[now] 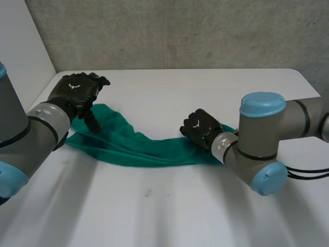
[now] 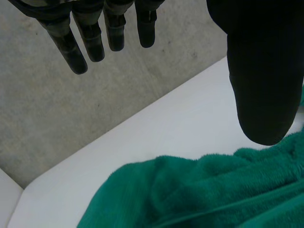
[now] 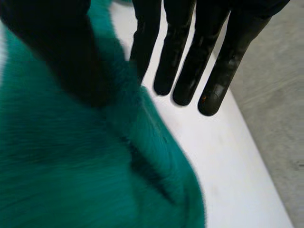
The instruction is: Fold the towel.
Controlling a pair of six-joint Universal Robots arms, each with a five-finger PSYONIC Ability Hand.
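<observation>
We see the towel (image 1: pixel 128 146) bunched into a long rope across the table (image 1: pixel 169 216). Our left hand (image 1: pixel 78 91) hovers spread above one end, and our right hand (image 1: pixel 199 126) sits at the other, fingers partly curled, closing on the towel. If either hand grabs a bunched ridge instead of a corner, the fold would probably come out crooked.

The towel (image 1: pixel 128 146) lay stretched from left to right across the middle of the counter (image 1: pixel 180 206). The left hand (image 1: pixel 77 90) hung over its left end, and the right hand (image 1: pixel 199 126) sat at its right end.
</observation>
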